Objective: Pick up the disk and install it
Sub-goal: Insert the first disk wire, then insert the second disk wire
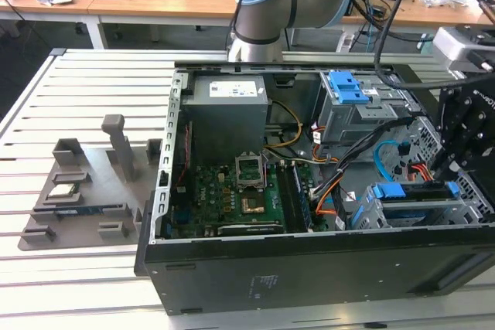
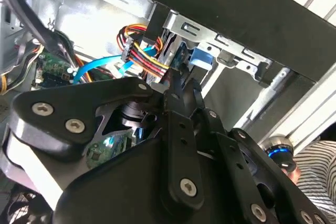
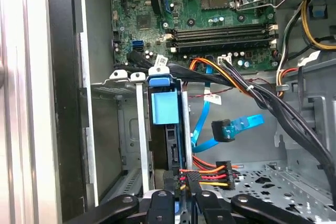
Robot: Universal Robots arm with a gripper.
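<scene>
Pincer: my black two-finger pincer [image 3: 181, 203] sits low in the open black computer case [image 1: 309, 268], at the exterior view's right, over the grey metal drive cage [image 1: 418, 210].
Grip: fingers drawn in close around the rear end of the disk, at the plug with red, yellow and black wires [image 3: 210, 176]; in the first wrist view only a narrow gap shows between the tips, and I can't tell for sure whether they pinch the drive or merely touch it.
Disk: the flat silver-grey hard drive in its bright blue plastic frame [image 3: 165, 106] stands on edge in a slot of the cage, blue frame end towards the green motherboard [image 3: 210, 9].
Long axis: runs from my fingertips towards the motherboard; in the exterior view the blue rail [image 1: 410, 191] lies along the cage top.
Nearby: a light-blue flat data cable [image 3: 231, 129] hangs loose just beside the cage.
</scene>
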